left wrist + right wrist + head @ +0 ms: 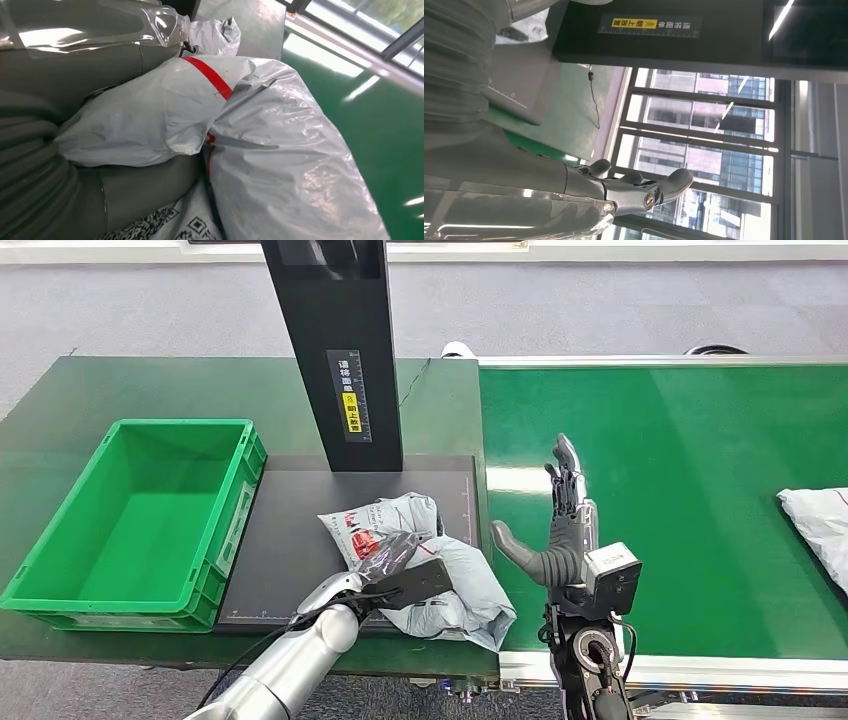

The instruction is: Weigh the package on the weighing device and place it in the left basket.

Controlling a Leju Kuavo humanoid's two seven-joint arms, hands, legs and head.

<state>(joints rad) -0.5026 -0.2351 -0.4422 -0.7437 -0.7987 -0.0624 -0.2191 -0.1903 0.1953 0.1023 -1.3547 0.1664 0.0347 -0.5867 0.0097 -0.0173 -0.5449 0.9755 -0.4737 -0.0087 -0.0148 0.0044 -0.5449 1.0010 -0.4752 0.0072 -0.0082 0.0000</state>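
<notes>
I read the step in hand as lifting the package [425, 565] off the weighing device [300, 540] and carrying it to the green basket [60, 585] at the table's left edge; to do it well I'd keep the grip firm, lift clear of the black post [335, 350] and the basket's near wall, then let go low inside. My left hand [395, 558] lies on the package with its fingers wrapped around a fold of it; my right hand [560, 530] stands upright over the conveyor belt [700, 490], fingers apart, holding nothing. The package sits at the platform's front right corner, overhanging toward the belt; it's 1 soft grey poly mailer, crumpled, with red tape and a printed label.
</notes>
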